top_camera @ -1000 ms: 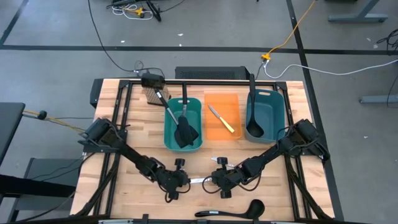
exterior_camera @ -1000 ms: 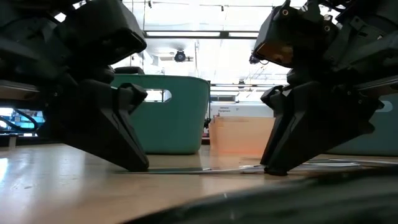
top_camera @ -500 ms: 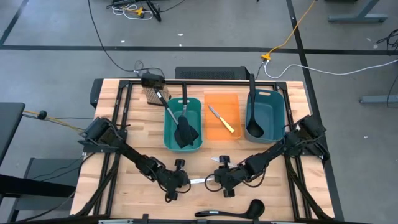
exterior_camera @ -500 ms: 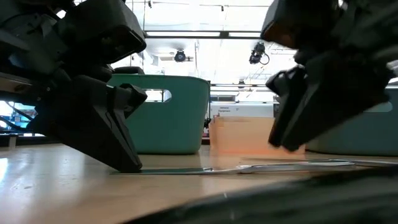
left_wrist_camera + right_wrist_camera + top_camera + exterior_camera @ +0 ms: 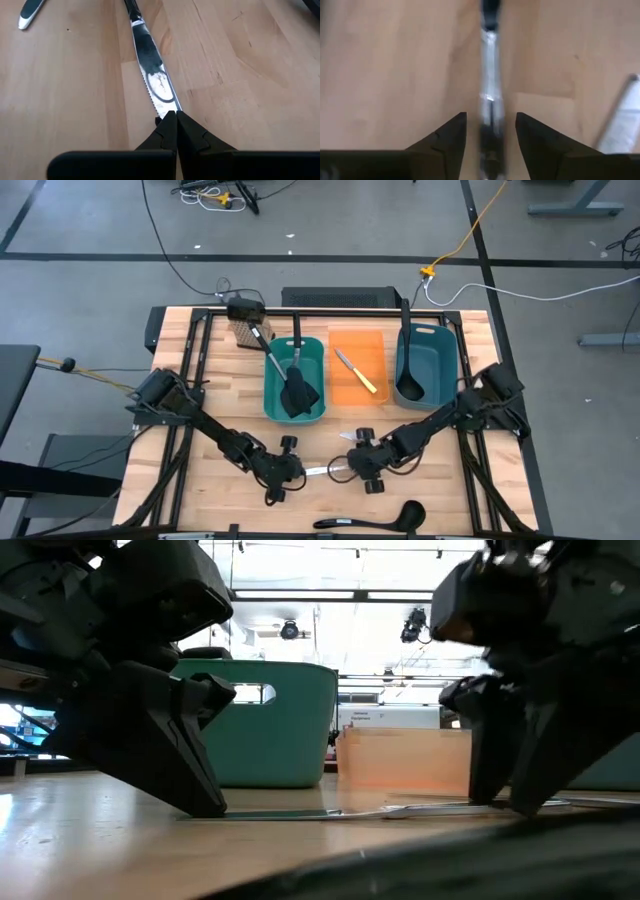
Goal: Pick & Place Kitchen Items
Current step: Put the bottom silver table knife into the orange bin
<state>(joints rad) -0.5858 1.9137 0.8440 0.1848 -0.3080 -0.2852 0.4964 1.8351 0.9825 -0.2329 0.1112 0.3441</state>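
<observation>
A small silver table knife (image 5: 150, 75) lies flat on the wooden table (image 5: 215, 380), its tip pinned by the closed left claw (image 5: 176, 131); the right claw (image 5: 490, 131) straddles the handle, spread wide (probably repositioning).

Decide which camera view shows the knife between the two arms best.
The left wrist view: the knife shows its serrated blade clearly. The right wrist view blurs it, the low view sees it edge-on, and the high view shows only a sliver.
</observation>
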